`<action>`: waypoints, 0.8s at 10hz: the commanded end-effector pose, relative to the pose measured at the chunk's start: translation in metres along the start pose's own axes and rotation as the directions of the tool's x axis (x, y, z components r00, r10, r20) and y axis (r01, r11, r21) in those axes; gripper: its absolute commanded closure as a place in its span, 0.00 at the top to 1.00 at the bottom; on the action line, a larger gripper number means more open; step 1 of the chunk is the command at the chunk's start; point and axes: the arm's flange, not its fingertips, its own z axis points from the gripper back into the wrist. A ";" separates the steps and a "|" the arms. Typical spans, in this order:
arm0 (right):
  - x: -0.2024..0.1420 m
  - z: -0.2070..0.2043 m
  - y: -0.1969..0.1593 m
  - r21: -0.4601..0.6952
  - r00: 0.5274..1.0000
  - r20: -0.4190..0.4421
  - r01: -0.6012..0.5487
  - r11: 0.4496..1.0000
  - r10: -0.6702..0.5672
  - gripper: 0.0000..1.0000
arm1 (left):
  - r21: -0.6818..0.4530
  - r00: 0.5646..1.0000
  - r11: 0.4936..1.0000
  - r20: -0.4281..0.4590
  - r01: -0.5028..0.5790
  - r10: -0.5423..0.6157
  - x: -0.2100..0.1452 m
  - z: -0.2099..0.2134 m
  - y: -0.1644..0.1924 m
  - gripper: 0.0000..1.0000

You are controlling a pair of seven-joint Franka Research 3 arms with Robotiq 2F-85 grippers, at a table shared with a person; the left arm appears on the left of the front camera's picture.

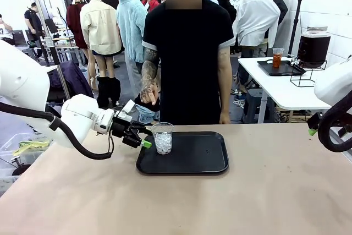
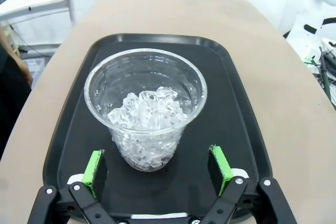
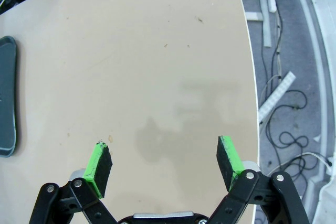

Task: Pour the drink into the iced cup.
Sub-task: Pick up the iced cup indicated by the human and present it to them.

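Our left fingers [image 2: 94, 167] stand spread just short of the iced cup [image 2: 146, 106]. The cup blocks the way ahead, and past it the tray [image 2: 241, 119] lies bare. Our right fingers [image 3: 98, 163] hang spread over bare bench [image 3: 157, 51]. A person's hand [image 1: 147, 99] hangs near the bench's far edge, behind the cup.

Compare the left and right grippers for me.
The left gripper is just short of the iced cup on the black tray without touching it; the right gripper has only bare table between its fingers. Left is over the tray, right well off it. Both are open.
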 end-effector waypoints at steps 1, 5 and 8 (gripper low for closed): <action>0.001 -0.001 -0.001 -0.009 1.000 0.003 -0.004 1.000 0.004 1.00 | 0.026 0.999 1.000 0.041 0.012 -0.014 -0.004 -0.006 0.013 1.00; 0.001 -0.001 -0.001 -0.009 1.000 0.003 -0.004 1.000 0.004 1.00 | 0.000 0.995 1.000 0.092 0.030 -0.030 -0.007 -0.015 0.020 1.00; 0.001 -0.001 -0.001 -0.009 1.000 0.003 -0.004 1.000 0.004 1.00 | -0.031 0.994 0.999 0.112 0.023 -0.020 -0.010 -0.023 0.025 1.00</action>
